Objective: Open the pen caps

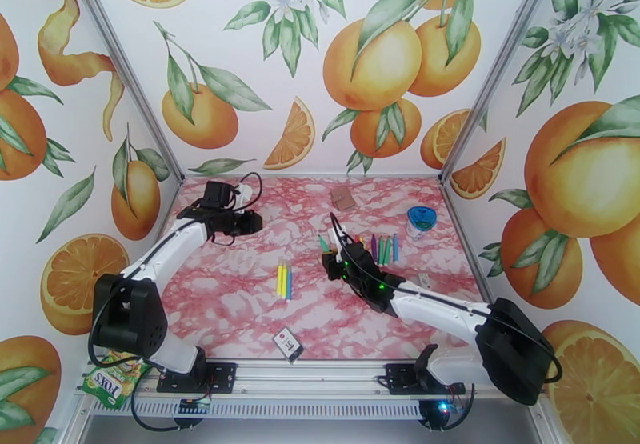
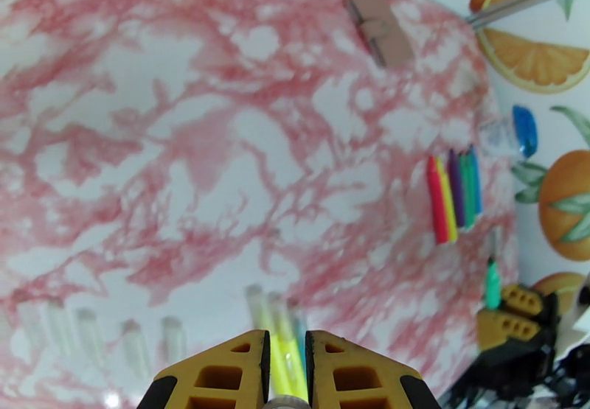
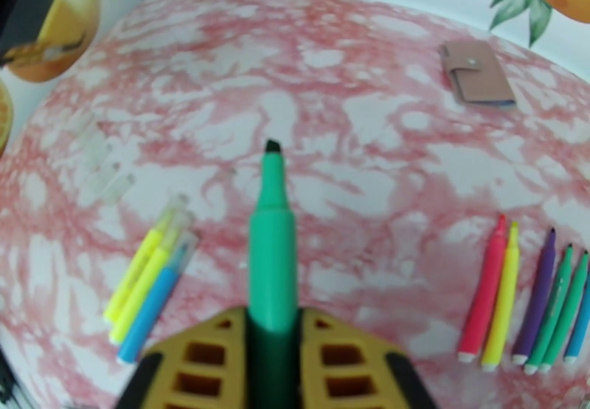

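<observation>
My right gripper (image 3: pixel 273 323) (image 1: pixel 331 260) is shut on a green marker (image 3: pixel 271 241) (image 1: pixel 324 242), which points away with its dark tip bare. Three markers, two yellow and one blue (image 3: pixel 147 285) (image 1: pixel 284 280), lie mid-table with clear pen caps (image 3: pixel 177 215) on their far ends. Several loose clear caps (image 3: pixel 103 175) (image 2: pixel 88 333) lie on the back left of the table. My left gripper (image 2: pixel 285 344) (image 1: pixel 254 223) hangs over that area, shut; a small pale thing shows low between its fingers, but what it is cannot be told. A row of uncapped markers (image 3: pixel 531 300) (image 2: pixel 453 197) (image 1: pixel 382 250) lies to the right.
A brown wallet (image 1: pixel 344 196) (image 3: pixel 478 73) lies at the back. A round blue-lidded container (image 1: pixel 420 220) (image 2: pixel 516 132) stands at the right near the wall. A black-and-white card (image 1: pixel 288 345) sits by the front edge. Printed walls close in three sides.
</observation>
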Robot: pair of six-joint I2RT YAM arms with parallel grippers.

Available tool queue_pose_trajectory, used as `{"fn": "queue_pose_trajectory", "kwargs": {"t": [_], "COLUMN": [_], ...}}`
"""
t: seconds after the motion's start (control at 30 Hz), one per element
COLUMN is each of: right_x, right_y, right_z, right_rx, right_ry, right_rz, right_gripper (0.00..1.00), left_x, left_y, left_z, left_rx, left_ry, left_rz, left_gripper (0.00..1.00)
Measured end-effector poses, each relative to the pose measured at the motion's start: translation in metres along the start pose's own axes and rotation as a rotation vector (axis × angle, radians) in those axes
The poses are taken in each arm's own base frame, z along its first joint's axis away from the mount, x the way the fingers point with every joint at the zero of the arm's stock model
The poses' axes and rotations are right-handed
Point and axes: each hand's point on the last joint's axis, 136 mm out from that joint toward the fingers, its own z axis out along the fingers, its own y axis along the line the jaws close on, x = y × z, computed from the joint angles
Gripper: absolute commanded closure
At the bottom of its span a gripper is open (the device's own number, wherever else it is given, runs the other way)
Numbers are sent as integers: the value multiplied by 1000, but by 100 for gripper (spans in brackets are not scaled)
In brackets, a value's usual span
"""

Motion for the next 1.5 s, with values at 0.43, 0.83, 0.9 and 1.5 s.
{"fn": "queue_pose_trajectory", "kwargs": {"t": [0.43,0.83,0.9,1.5], "right_x": [0,30,32,52], "right_y": [-48,-78,-81,-112], "right_z": [2,19,21,52], "right_rx": [174,301,315,405], "right_ry": [-1,93,104,184], "right_rz": [90,113,117,160], "right_gripper": [94,94,94,93], "left_x": [35,67,70,94], "left_y": [9,30,32,47], "left_z": [13,43,46,76], "left_rx": [-163,-256,-263,-321], "left_ry": [172,331,348,465], "left_rz": [110,141,147,161], "left_gripper": [100,100,100,100]}}
